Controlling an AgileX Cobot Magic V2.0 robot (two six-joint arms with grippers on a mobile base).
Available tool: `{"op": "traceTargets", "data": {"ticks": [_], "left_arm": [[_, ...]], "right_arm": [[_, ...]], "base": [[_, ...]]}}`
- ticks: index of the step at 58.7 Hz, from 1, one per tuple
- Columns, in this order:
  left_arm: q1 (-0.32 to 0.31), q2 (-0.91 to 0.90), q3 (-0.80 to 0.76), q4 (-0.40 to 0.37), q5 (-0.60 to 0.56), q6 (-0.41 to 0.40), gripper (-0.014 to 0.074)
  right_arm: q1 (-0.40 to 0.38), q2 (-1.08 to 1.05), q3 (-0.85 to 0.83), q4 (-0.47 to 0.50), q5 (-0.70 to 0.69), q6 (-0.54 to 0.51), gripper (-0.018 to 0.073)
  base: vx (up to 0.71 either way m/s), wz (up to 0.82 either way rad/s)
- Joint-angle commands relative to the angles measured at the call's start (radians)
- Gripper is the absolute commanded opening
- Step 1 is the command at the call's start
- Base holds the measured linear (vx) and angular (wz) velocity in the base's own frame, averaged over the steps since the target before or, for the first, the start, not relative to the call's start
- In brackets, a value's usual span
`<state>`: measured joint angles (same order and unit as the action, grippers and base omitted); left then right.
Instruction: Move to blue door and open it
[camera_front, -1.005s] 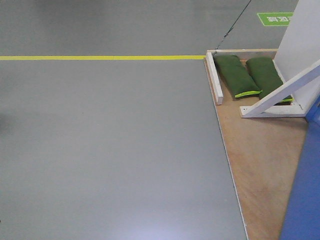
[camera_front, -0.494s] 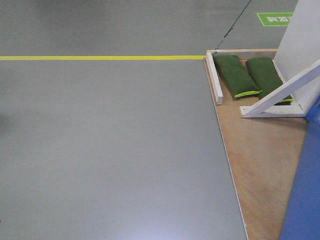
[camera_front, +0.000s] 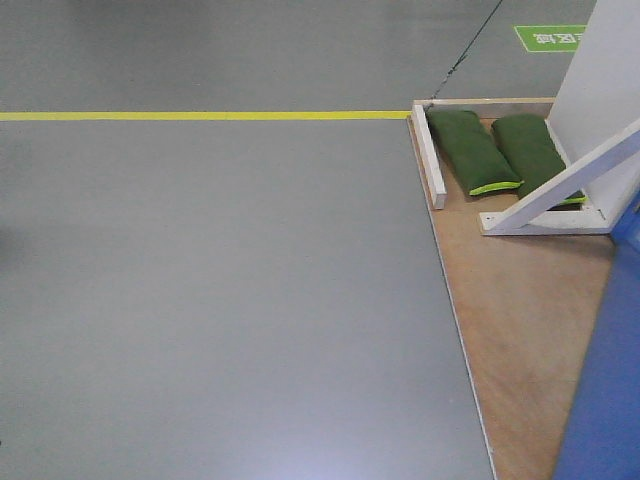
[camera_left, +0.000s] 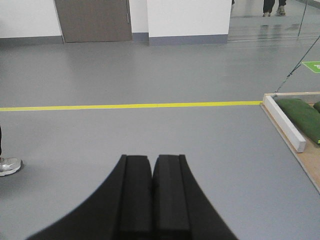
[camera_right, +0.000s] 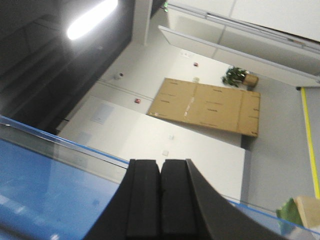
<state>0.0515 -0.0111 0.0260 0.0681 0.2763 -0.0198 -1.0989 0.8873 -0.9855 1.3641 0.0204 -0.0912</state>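
The blue door (camera_front: 610, 390) shows as a glossy blue strip at the lower right edge of the front view, standing on a wooden platform (camera_front: 520, 320). Its lever handle and lock are out of view. In the right wrist view the door's blue face (camera_right: 45, 190) fills the lower left, close behind my right gripper (camera_right: 160, 164), which is shut and empty. My left gripper (camera_left: 152, 160) is shut and empty, pointing out over the grey floor, away from the door.
Two green sandbags (camera_front: 470, 150), a white beam (camera_front: 430, 155) and a white panel with a slanted brace (camera_front: 560, 190) sit at the platform's far end. A yellow floor line (camera_front: 200, 115) runs across. A person's shoe (camera_left: 9, 165) is at far left.
The blue door's edge has crept slightly further into the lower right of the front view. Nothing else visibly differs.
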Motion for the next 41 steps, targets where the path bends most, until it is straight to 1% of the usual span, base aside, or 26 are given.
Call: {"op": "traceTargets", "data": {"ticks": [1, 9, 25, 27, 32, 38, 41], "left_arm": [[-0.001, -0.013, -0.026, -0.003, -0.085, -0.007, 0.0073], [-0.001, -0.013, -0.026, -0.003, -0.085, -0.007, 0.0073], [-0.001, -0.013, -0.026, -0.003, -0.085, -0.007, 0.0073], [-0.001, -0.013, -0.026, -0.003, -0.085, -0.007, 0.0073], [-0.001, -0.013, -0.026, -0.003, -0.085, -0.007, 0.0073], [-0.001, -0.013, -0.026, -0.003, -0.085, -0.007, 0.0073], [-0.001, -0.013, -0.026, -0.003, -0.085, -0.007, 0.0073]], "right_arm": [[-0.008, 0.067, -0.082, 0.006, 0.087, -0.005, 0.0012], [-0.008, 0.128, -0.119, 0.008, 0.211, -0.005, 0.0012], [0.001, 0.092, -0.115, 0.009, 0.421, -0.005, 0.0012], [0.021, 0.081, -0.115, 0.009, 0.43, -0.005, 0.0012], [0.109, 0.055, -0.115, 0.009, 0.431, -0.005, 0.0012], [0.249, 0.026, -0.115, -0.002, 0.431, -0.005, 0.0012], [0.332, 0.014, -0.115, -0.017, 0.431, -0.005, 0.0012]], "base": [[0.0, 0.0], [0.0, 0.0], [0.0, 0.0], [0.0, 0.0], [0.0, 0.0], [0.0, 0.0], [0.0, -0.01]]}}
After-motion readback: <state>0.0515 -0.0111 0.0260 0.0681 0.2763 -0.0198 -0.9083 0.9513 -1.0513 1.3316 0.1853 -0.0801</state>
